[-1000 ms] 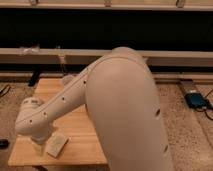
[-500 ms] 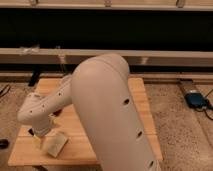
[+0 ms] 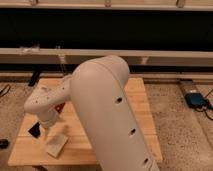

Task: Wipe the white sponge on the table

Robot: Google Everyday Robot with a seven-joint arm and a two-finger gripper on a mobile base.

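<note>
Fingers of the gripper [image 3: 46,129] are spread wide and hold nothing. The gripper hangs just up and to the left of the white sponge [image 3: 57,145] in the camera view, close to it but not touching it. So the sponge lies down and to the right of the fingers.

The sponge lies flat on the table [image 3: 137,107], with bare wood all around it. Its long side runs on a slant, from the near left to the far right. A black phone [image 3: 34,130] lies to the left of the sponge, on the other side of the gripper. I think the gripper must next drop a little and slide right to get its fingers around the sponge.

The sponge has not moved from a second ago. The end of the arm has come a bit lower and a bit to the right, nearer the sponge. The big white arm [image 3: 107,107] has shifted a little to the left in the view.
</note>
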